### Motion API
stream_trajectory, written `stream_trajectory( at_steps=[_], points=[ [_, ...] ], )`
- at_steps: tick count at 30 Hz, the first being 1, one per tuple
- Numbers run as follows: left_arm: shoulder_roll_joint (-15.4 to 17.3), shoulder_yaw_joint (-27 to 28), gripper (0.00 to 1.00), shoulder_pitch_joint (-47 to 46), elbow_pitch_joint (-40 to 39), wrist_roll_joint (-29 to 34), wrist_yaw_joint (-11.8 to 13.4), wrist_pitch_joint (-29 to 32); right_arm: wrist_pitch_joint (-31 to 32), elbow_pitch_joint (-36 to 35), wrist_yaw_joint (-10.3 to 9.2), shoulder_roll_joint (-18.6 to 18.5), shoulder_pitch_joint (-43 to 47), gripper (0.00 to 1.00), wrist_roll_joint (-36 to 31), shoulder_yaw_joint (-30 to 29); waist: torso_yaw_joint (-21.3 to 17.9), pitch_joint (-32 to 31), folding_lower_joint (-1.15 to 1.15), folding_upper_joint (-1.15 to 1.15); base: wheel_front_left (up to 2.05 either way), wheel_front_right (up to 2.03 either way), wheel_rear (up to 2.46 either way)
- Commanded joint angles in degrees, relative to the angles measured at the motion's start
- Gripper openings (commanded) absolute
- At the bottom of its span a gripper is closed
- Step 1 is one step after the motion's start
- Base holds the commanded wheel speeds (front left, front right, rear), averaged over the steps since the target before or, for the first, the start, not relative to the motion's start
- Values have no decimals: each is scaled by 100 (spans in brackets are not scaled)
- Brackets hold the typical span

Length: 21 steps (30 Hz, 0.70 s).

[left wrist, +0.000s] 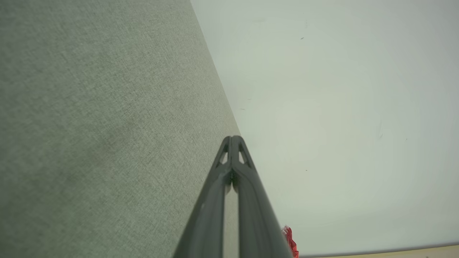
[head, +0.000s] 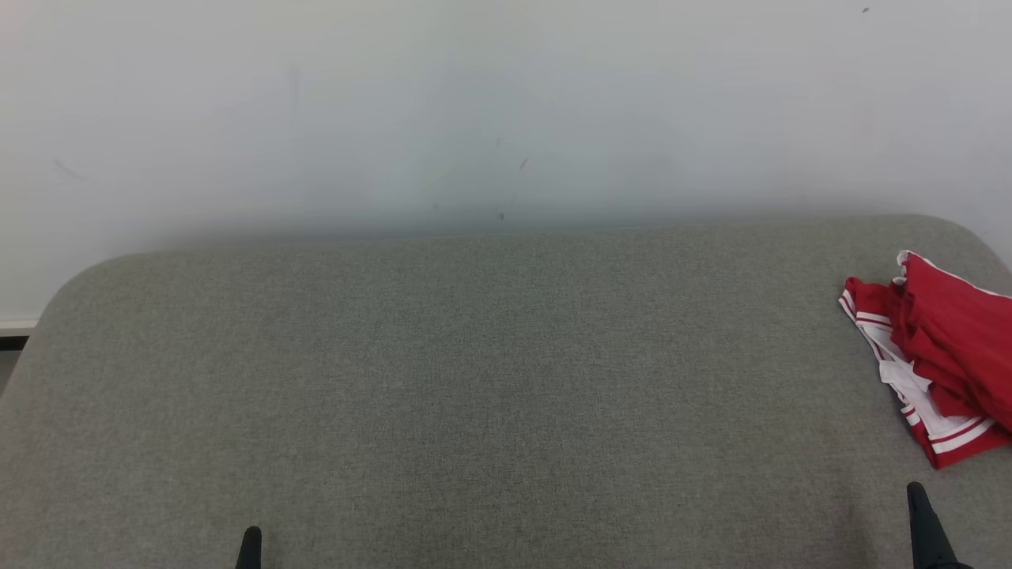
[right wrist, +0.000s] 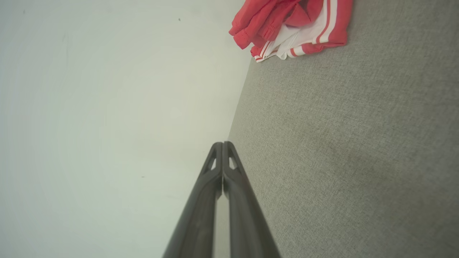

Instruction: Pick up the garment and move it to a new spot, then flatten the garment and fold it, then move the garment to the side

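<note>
- Tabletop [head: 474,379]: covered in grey woven cloth with rounded far corners, and set against a pale wall [head: 474,103].
- Garment [head: 941,356]: red with white stripe trim. It lies at the far right of the tabletop, close to the right edge, and runs out of the head view there. It sits as a loose heap with overlapping layers and white fabric showing along its near-left side. It is not spread flat, and any fold in it is untidy.
- Left gripper [head: 250,545]: its tip is at the near edge, left of centre. The fingers are pressed together with nothing between them. It is well apart from the garment.
- Right gripper [head: 921,521]: its tip is at the near edge on the right, near the garment but not touching it. The fingers are closed tip to tip and hold nothing.
- Judgement on posture: both grippers sit low at the near edge. This keeps the middle of the tabletop open and reads as rest, not reach.
- Judgement on stage: a garment off to the side fits two readings. It may be a heap waiting to be carried to the middle and flattened, or a bundle already folded and set aside. The rumpled layers lean toward the former, but these views do not settle it.
- Handling note: the cloth looks thin, so stacked layers would likely shift if pinched at one edge.
</note>
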Motion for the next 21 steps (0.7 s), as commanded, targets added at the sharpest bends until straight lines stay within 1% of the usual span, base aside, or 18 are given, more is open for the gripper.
stream_trajectory(
  at_steps=[1,21],
  points=[
    [42,30,0,-102,-15,-124,-41,21,36,-50,1,-60,-68,0,141,-32,-1,4,-1,0,0,0,0],
    [68,64,0,-185,44,-1112,-60,202,152,-59,1,-108,-112,0,1196,-128,-29,90,-1,0,0,0,0]
  ],
)
